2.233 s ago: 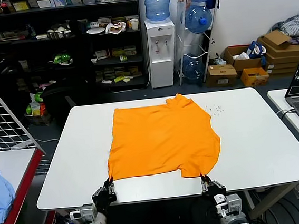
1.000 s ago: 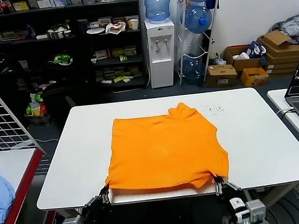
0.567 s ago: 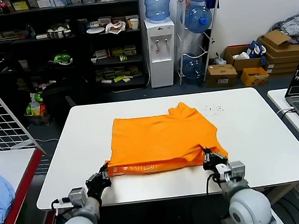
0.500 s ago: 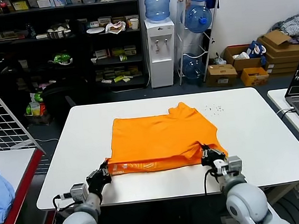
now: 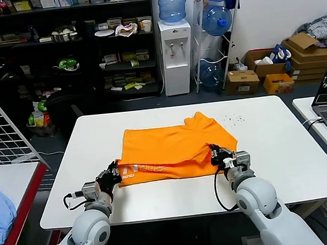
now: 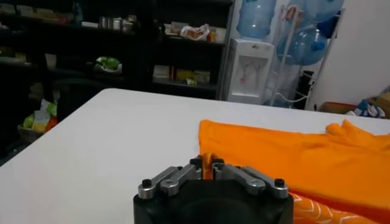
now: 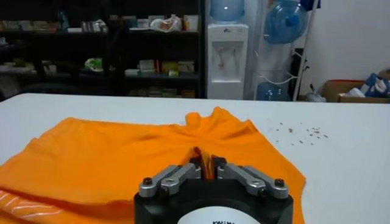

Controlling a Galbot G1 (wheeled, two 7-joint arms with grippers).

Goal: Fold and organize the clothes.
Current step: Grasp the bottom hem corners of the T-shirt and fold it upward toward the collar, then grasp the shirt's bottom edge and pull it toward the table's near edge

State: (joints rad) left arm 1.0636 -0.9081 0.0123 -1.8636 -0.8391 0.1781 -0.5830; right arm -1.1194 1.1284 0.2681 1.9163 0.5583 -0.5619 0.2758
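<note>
At frame centre, our left gripper (image 5: 112,176) and right gripper (image 5: 217,154), each clamped on the T-shirt (image 5: 174,144) edge, have carried it farther up, exposing lettering; fold underway.

The white tabletop (image 5: 283,157) has rounded corners and carries one bright orange T-shirt (image 5: 174,147), lying near its middle. The shirt's near side is turned up and back over the body, baring white block lettering (image 5: 145,169) on the folded strip. Its collar points to the right. A sprinkle of small dark specks (image 5: 234,119) lies just beyond the shirt's far right corner.
</note>
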